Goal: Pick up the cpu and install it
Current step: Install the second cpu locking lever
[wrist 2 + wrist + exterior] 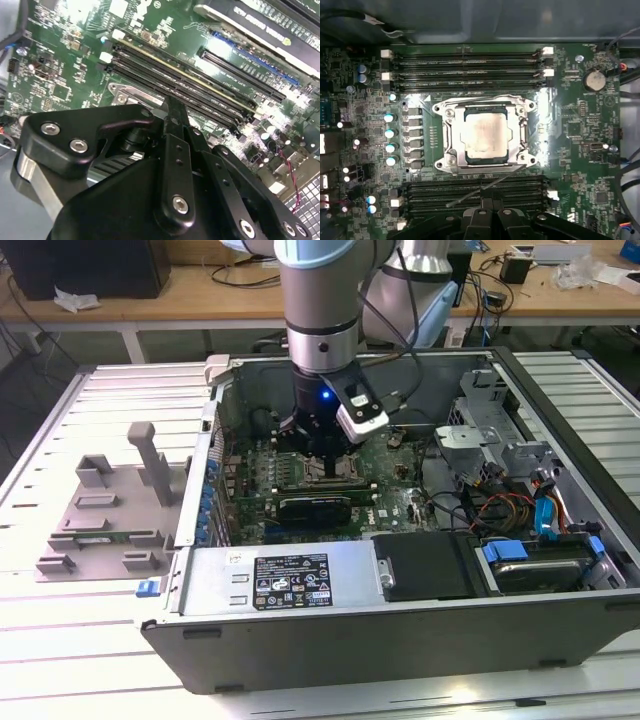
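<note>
One cpu (482, 136), square, lying flat inside the socket frame (451, 131) on the motherboard (580, 125); gripper (328, 462) low over that socket, cpu beneath it; jaws shut on nothing.

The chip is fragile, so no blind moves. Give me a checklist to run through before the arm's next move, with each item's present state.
1. The cpu lies inside the socket frame: ok.
2. The cpu looks flat and square to the socket frame, silver top up: ok.
3. The thin lever slants across the memory slots beside the socket frame: not latched.
4. The end effector is inside the case, above the motherboard: ok.
5. The cables lie at the exterior view's right, away from the socket frame: ok.
</note>
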Motion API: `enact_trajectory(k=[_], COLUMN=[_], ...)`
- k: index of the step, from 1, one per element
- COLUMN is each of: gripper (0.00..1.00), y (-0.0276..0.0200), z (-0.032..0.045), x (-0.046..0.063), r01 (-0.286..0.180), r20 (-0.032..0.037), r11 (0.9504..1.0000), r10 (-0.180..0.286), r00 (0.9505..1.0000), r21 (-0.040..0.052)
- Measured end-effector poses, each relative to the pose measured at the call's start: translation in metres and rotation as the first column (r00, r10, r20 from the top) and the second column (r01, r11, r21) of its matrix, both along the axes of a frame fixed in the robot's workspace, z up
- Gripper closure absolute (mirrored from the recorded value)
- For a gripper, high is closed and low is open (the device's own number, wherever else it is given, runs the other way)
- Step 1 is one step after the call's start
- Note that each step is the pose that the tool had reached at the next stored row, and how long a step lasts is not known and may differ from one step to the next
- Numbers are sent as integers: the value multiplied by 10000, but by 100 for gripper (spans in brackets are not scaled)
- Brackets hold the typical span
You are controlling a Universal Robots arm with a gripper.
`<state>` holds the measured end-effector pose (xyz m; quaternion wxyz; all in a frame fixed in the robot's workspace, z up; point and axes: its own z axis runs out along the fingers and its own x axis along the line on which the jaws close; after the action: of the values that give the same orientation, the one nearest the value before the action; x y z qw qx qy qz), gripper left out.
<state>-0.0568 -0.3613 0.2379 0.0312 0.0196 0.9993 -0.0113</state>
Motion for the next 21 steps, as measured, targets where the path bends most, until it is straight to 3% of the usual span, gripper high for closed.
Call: enact_trajectory(k=[2, 4, 14, 21], gripper=[89, 89, 89, 89], y=[1, 1, 1, 1], z=[-15, -22, -82, -147], x=[-9, -13, -74, -198], r01=[-601, -832, -835, -782], r20=[0, 1, 1, 10], r11=[9982, 9965, 9965, 9969], r10=[601, 832, 835, 782], r00=[9982, 9965, 9965, 9969], r21=[1, 3, 10, 128])
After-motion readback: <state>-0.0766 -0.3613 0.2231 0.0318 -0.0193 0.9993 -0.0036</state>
